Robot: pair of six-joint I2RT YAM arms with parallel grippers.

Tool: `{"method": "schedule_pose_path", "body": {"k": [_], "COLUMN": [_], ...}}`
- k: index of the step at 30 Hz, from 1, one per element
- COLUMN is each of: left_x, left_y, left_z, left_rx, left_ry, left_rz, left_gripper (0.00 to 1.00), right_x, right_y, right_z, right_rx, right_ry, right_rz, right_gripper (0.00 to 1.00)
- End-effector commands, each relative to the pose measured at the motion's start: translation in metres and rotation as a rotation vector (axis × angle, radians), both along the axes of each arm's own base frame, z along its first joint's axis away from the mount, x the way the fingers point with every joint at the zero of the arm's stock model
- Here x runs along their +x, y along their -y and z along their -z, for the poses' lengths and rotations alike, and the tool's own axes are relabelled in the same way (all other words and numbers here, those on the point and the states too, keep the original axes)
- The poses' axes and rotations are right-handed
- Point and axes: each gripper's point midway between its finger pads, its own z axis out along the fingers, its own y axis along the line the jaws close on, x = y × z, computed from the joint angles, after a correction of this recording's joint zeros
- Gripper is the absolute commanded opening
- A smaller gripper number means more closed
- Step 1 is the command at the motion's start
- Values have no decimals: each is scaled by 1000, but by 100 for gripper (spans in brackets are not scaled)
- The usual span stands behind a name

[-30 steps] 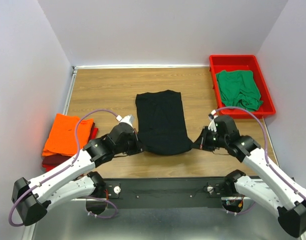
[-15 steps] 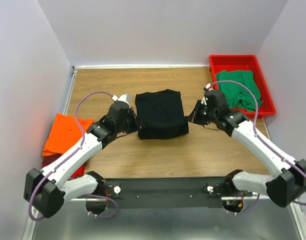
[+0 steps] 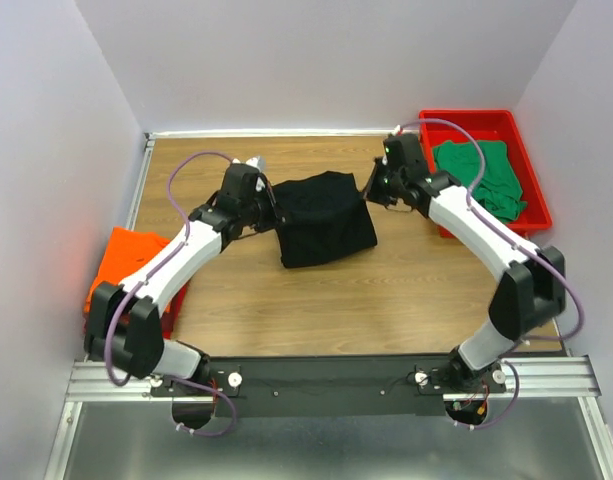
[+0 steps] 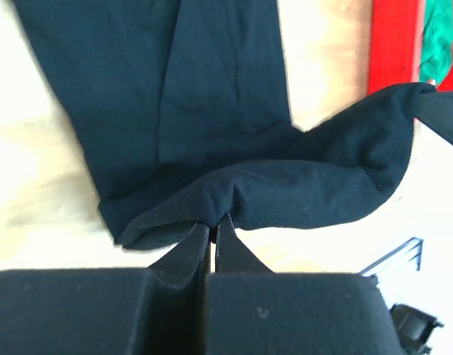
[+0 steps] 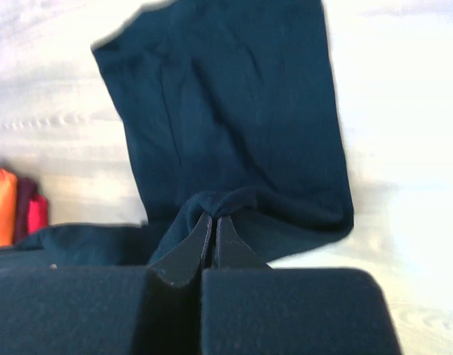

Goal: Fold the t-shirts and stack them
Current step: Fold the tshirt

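Note:
The black t-shirt (image 3: 324,218) lies in the middle of the table, its near hem lifted and carried over the rest toward the far side. My left gripper (image 3: 269,207) is shut on the hem's left corner (image 4: 211,211). My right gripper (image 3: 371,189) is shut on the right corner (image 5: 215,203). The green t-shirt (image 3: 478,175) lies crumpled in the red tray. An orange t-shirt (image 3: 121,265) lies folded at the left on a dark red one (image 3: 168,310).
The red plastic tray (image 3: 466,121) stands at the table's far right corner. White walls close in the table on three sides. Bare wood (image 3: 326,300) stretches between the black shirt and the arm bases.
Both grippers have carried the black shirt's near hem away from the bases toward the far edge, folding the shirt over itself; it looks shorter than a second ago.

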Motion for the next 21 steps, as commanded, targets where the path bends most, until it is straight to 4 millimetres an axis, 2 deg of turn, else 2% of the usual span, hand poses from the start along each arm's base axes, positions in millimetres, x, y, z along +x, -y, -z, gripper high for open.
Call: {"method": "schedule_pose_path", "body": {"k": [1,3,4,6,7,9,10,12,13,14,15,16,18,19,21], "left_x": [52,66,74,94,103,122,130,148,153,160,164,169,171,170,163], "left_y": [-3,-6,-7,-11,-13,-19,-22,-28,-28,-27,-26,-25,-26,-26,-26], "left_z": [-19,-17,-5,-7,11,19,42,55,80,83,91,109,127,142,156], "left_rx": [-52,-53,-45,-47,-32,-22,-2,11,21,17,17,25,38,47,46], "left_ry": [64,65,39,47,10,3,-33,-47,-93,-95,-106,-141,-175,-204,-245], "left_rz": [-27,-47,-57,-77,-90,-127,-142,-174,-181,-186,-189,-200,-218,-223,-237], "left_gripper": [0,0,0,0,0,0,0,0,0,0,0,0,0,0,0], "right_x": [61,77,92,108,122,136,142,158,165,173,179,183,187,186,178], "right_y": [1,1,-1,-4,-8,-12,-16,-24,-28,-32,-35,-37,-41,-42,-42], "right_z": [-14,-6,-4,5,19,30,40,64,67,85,90,98,126,134,150], "right_rx": [12,13,16,13,3,2,7,11,27,25,30,38,36,44,43], "right_ry": [68,60,62,65,54,49,35,13,20,3,9,-1,-38,-57,-94], "right_rz": [16,15,15,2,-4,-6,-15,-22,-25,-27,-28,-25,-30,-23,-14], "right_gripper": [0,0,0,0,0,0,0,1,0,0,0,0,0,0,1]}}
